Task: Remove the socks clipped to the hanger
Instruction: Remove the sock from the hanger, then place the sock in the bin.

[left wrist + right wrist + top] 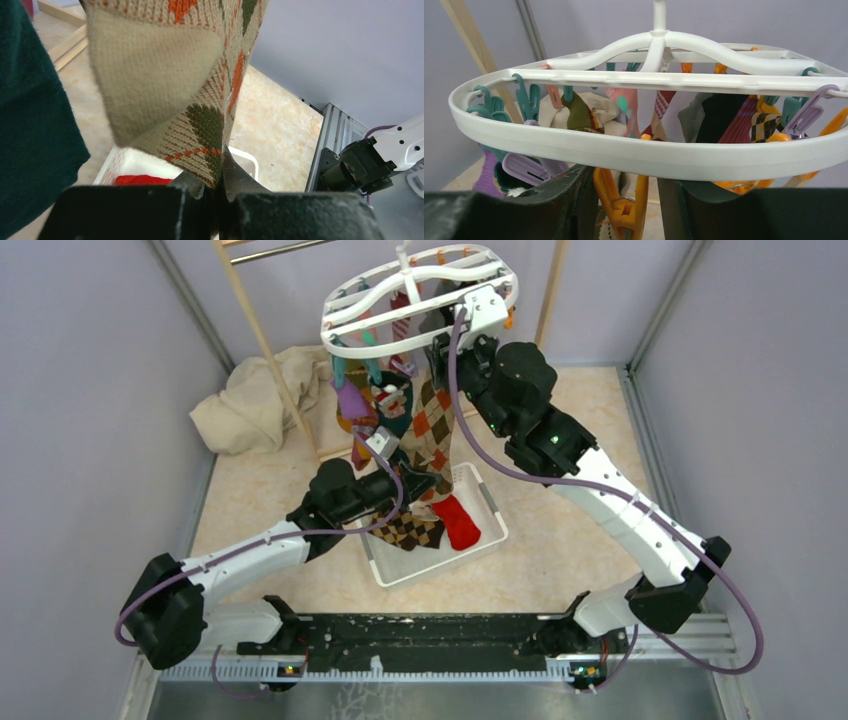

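Socks (400, 405) over white basket (497, 512); left gripper (216, 192) clamps the beige argyle sock (155, 75), right gripper (626, 186) gapes astride an orange peg (620, 207), maybe touching.

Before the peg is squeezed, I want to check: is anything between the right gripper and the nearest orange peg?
Nothing visible does. The orange peg hangs between the right gripper's fingers, just below the hanger's rim.

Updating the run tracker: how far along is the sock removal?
Done: a red sock and a brown check sock lie in the white basket. In hand: left hand is shut on the lower end of a hanging tan argyle sock; right hand straddles an orange peg at the hanger rim. Left: that sock and several other socks clipped to the hanger.
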Available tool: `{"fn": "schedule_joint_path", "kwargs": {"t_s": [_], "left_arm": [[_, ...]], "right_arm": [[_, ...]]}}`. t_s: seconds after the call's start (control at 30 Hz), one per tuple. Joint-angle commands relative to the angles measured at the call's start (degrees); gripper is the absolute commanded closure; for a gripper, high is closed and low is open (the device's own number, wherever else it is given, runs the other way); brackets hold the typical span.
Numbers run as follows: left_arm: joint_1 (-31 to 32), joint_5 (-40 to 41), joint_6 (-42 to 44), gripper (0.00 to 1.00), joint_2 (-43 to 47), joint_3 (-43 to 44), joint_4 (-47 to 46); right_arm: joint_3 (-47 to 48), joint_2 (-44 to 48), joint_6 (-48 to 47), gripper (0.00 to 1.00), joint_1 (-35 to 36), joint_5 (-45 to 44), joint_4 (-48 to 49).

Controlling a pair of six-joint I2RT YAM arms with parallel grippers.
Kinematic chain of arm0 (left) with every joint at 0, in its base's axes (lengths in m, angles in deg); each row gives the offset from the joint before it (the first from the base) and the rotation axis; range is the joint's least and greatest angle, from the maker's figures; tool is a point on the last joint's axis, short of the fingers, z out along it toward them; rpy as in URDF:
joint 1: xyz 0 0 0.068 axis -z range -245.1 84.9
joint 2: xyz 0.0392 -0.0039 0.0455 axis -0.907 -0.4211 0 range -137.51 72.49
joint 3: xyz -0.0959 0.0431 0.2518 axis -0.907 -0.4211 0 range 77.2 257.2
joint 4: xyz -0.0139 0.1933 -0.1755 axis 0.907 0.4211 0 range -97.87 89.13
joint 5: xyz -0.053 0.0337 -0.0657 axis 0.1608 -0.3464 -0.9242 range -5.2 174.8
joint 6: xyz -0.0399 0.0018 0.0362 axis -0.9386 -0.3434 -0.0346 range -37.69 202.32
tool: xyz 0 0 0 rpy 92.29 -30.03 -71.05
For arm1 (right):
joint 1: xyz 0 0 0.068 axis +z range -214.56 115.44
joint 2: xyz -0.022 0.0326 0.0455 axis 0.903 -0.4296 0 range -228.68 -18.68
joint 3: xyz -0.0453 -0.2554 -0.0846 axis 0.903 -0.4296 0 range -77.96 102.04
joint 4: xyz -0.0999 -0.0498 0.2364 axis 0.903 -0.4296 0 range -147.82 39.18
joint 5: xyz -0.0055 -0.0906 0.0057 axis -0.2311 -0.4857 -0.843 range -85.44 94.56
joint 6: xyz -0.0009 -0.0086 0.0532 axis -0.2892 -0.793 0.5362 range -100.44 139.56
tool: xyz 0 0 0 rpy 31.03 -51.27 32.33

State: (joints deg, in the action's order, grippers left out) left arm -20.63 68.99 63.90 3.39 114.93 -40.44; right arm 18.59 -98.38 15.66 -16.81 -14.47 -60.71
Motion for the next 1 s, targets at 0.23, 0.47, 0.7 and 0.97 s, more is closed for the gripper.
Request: {"fn": "schedule_joint_path", "kwargs": {"t_s": [0.23,0.47,0.7,0.97], "left_arm": [[-0.2,0.6,0.2,0.99,0.8,-0.4,-0.1],[-0.2,-0.2,-0.2,0.99,0.8,0.9,2.2],[-0.2,-2.1,-1.7,0.99,0.7,3.3,9.4],[0.3,-3.7,-4.5,0.98,-1.7,0.1,5.9]], "right_arm": [[2.7,0.1,-0.8,0.94,0.9,0.6,2.9],[0.4,1.7,-0.3,0.97,0.9,0.2,2.8],[-6.9,6.4,2.3,0.28,0.9,-0.9,3.2],[-18.5,14.6,8.5,0.24,0.9,-4.5,3.0]]}}
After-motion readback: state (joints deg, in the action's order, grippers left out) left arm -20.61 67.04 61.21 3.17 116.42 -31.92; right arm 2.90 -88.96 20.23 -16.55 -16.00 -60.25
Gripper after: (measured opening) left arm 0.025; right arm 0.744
